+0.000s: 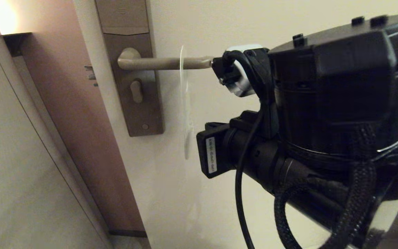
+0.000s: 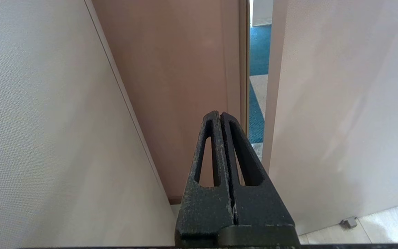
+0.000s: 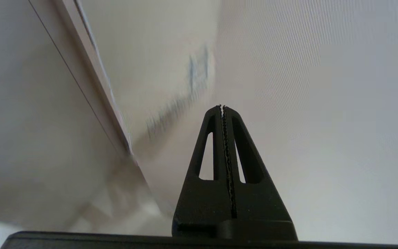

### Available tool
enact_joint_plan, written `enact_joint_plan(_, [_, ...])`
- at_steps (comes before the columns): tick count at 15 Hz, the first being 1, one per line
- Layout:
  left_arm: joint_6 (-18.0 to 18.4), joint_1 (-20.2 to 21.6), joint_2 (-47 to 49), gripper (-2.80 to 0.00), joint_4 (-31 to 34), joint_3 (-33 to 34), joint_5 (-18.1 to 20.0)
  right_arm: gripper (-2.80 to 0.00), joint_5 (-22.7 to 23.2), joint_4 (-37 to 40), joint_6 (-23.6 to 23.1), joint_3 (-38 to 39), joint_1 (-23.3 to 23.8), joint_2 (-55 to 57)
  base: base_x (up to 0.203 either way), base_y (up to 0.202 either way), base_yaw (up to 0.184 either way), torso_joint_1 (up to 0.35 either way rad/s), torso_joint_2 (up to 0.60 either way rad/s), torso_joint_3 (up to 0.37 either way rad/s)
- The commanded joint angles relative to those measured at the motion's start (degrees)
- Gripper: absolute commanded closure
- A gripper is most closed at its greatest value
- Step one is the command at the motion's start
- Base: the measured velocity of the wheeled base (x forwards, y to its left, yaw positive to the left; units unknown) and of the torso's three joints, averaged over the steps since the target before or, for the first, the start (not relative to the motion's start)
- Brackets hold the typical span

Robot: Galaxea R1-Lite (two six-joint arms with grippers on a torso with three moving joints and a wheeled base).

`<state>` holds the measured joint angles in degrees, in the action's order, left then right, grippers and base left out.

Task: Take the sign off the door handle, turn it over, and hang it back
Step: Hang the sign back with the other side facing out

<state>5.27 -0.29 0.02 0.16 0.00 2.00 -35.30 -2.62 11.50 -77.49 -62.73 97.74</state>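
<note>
My right arm's bulky black housing fills the 3 o'clock half of the head view and covers the tip of the door handle (image 1: 164, 63), so I cannot see my own right fingers from there. The sign (image 1: 185, 103) hangs edge-on from the lever, a thin pale sliver whose printed faces I cannot read; its lower end fades against the pale door (image 1: 192, 20). I count one sign, one handle, one brown lock plate (image 1: 133, 100), and two grippers.

My right gripper (image 3: 222, 107) shows in its wrist view with both fingers pressed together, holding nothing, pointing at a blurred pale surface with faint bluish smears I cannot identify. My right arm is raised, its wrist end level with the lever at the handle's 3 o'clock side. My left gripper (image 2: 220, 113) is also pinched closed and empty, parked low facing the gap beside the door.
</note>
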Motion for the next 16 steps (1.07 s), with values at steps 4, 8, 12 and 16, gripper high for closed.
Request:
enact_joint_plan(4, [0.0, 0.0, 0.0, 0.00, 0.0, 0.0, 0.0, 0.00, -0.4, -6.6, -1.3, -3.0, -0.1, 5.1, 0.000, 0.000, 0.000, 0.000, 0.00, 0.000])
enact_joint_plan(8, [0.0, 0.0, 0.0, 0.00, 0.0, 0.0, 0.0, 0.00, -0.5, -13.4, -4.2, -3.6, -0.1, 7.0, 0.000, 0.000, 0.000, 0.000, 0.00, 0.000])
enact_joint_plan(12, [0.0, 0.0, 0.0, 0.00, 0.0, 0.0, -0.1, 0.00, -0.5, -13.6, -4.1, -3.6, -0.1, 7.9, 0.000, 0.000, 0.000, 0.000, 0.00, 0.000])
enact_joint_plan(16, [0.0, 0.0, 0.0, 0.00, 0.0, 0.0, 0.0, 0.00, -0.5, -14.9, -4.2, -4.9, -1.0, 8.9, 0.000, 0.000, 0.000, 0.000, 0.00, 0.000])
